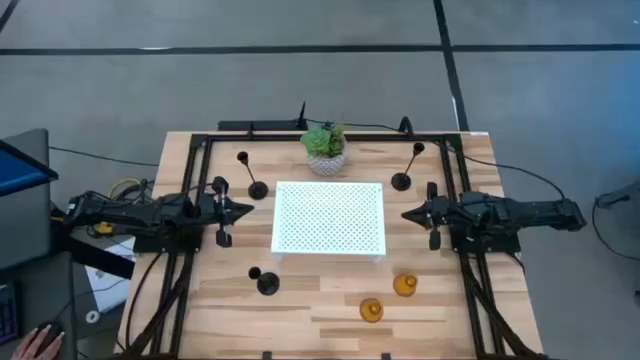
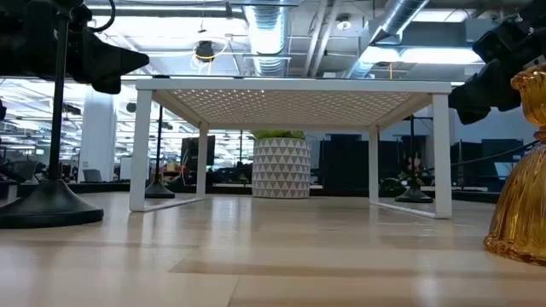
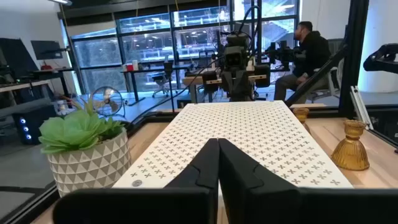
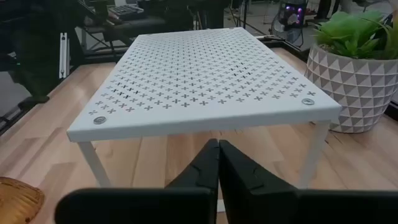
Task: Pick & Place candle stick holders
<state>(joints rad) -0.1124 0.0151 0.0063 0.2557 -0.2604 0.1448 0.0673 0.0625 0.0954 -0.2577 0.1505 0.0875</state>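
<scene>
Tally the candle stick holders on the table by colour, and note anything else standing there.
Black candle stick holders: 3, namely rear left, rear right, front left.
Amber candle stick holders: 2, namely and.
White perforated shelf: 1.
Potted plant: 1.
Total: 7 things, 5 of them holders.

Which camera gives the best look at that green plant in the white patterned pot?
The right wrist view: the green plant in its white triangle-patterned pot is close and sharp. The left wrist view shows it nearly as well. The high view sees it small from above; the low view sees it beneath the white perforated shelf.
</scene>
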